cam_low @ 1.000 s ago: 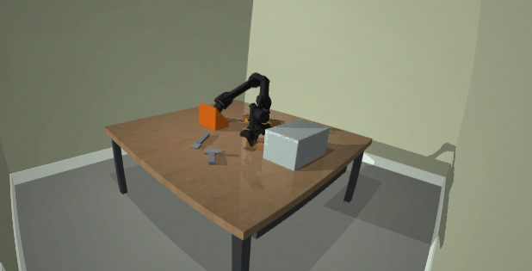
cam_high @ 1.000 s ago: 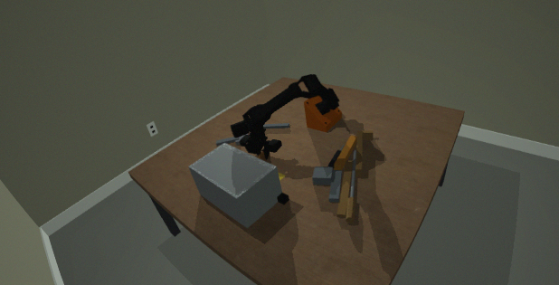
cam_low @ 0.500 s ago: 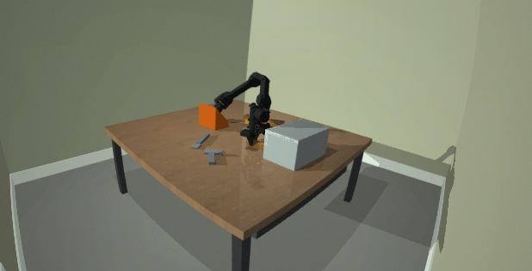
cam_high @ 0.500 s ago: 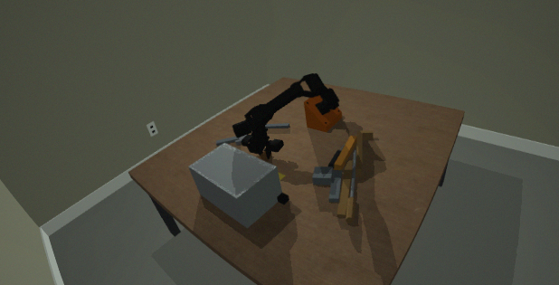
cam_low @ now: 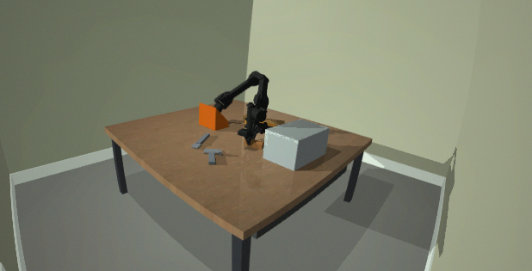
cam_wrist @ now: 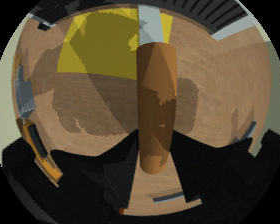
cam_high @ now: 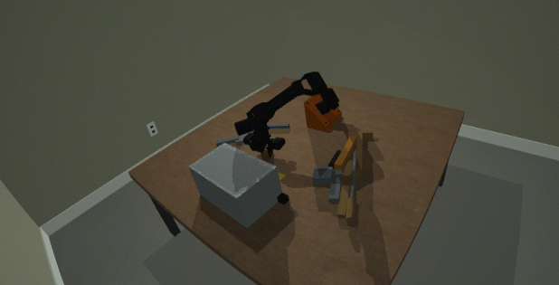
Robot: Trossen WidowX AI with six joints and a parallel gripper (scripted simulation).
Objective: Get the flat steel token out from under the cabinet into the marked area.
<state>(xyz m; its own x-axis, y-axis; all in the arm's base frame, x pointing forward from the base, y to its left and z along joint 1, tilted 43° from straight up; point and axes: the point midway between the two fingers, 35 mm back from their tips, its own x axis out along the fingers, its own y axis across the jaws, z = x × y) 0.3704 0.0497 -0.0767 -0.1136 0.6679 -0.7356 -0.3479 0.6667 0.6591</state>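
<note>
The gripper is shut on the round orange-brown handle of a tool, just in front of the cabinet. The tool's flat grey blade points at the cabinet and crosses the right part of the yellow marked area. Whether its tip is under the cabinet is unclear. The light grey cabinet has dark vent slots, seen at the top of the wrist view. The steel token cannot be made out in any view.
A small black block is at the cabinet's corner. An orange-brown wooden rack with grey pieces stands to one side. A grey T-shaped piece and a grey bar lie on the other side. An orange wedge block is by the arm's base.
</note>
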